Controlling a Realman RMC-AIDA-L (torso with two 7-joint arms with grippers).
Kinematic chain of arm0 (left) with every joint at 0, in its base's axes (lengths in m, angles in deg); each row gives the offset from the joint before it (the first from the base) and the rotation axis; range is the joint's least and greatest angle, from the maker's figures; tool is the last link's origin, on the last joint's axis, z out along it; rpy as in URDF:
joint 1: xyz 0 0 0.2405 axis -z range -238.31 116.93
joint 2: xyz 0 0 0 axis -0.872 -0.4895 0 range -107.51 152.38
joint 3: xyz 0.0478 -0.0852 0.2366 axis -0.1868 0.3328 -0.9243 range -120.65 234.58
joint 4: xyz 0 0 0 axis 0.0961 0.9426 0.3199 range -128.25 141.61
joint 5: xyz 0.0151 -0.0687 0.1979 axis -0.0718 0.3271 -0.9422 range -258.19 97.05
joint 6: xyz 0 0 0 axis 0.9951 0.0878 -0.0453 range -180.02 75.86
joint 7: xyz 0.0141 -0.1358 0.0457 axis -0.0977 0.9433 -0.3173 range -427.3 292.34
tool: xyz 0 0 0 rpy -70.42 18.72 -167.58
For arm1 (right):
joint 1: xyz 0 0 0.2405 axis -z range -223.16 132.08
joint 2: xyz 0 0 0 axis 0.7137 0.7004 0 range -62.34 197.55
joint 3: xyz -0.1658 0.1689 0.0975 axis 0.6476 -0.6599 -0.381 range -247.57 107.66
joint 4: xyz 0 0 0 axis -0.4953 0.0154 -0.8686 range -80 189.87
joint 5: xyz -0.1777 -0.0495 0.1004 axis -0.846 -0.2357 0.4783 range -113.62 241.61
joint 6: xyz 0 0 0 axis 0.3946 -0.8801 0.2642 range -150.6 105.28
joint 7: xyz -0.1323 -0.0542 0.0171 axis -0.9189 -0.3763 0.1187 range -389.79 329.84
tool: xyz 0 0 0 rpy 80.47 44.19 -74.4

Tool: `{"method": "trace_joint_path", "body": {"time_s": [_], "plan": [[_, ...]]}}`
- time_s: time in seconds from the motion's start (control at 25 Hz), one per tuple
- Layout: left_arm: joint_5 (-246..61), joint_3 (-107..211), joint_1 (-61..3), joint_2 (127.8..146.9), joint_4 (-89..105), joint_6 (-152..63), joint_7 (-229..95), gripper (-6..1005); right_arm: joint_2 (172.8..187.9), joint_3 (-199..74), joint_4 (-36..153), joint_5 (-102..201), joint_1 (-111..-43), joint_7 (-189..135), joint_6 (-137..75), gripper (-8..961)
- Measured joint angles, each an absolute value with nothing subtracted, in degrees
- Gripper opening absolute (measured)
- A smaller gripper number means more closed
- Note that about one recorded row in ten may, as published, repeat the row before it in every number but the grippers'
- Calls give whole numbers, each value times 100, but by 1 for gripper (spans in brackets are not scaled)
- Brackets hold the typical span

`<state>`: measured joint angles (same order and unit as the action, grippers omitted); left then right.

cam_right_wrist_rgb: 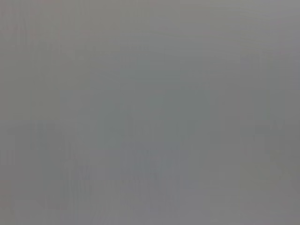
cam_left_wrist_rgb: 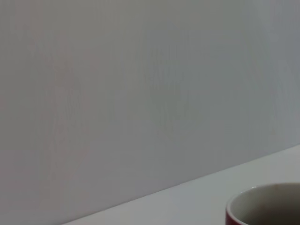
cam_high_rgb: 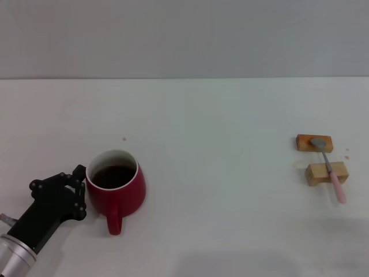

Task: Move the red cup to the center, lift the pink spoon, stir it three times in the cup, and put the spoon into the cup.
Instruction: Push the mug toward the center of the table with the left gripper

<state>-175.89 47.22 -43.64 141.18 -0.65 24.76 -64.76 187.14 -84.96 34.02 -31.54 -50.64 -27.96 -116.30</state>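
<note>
The red cup (cam_high_rgb: 116, 187) stands on the white table (cam_high_rgb: 219, 115) at about seven o'clock, handle toward six. The left gripper (cam_high_rgb: 78, 187) sits just beside its rim at nine o'clock; whether it is spread cannot be told. The pink spoon (cam_high_rgb: 330, 168) lies across two wooden blocks (cam_high_rgb: 326, 172) at three o'clock.

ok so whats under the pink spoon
Two tan wooden blocks prop the pink spoon: its grey bowl rests on the farther one, its neck crosses the nearer. The handle end overhangs the white table.
</note>
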Motion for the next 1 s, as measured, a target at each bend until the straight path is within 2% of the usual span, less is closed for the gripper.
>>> {"method": "trace_joint_path", "body": {"time_s": [1.0], "plan": [[-17586, 4608, -4144, 14118, -130, 2347, -6476, -1, 18704, -8437, 3402, -3154, -5050, -2796, -11626, 818]]}}
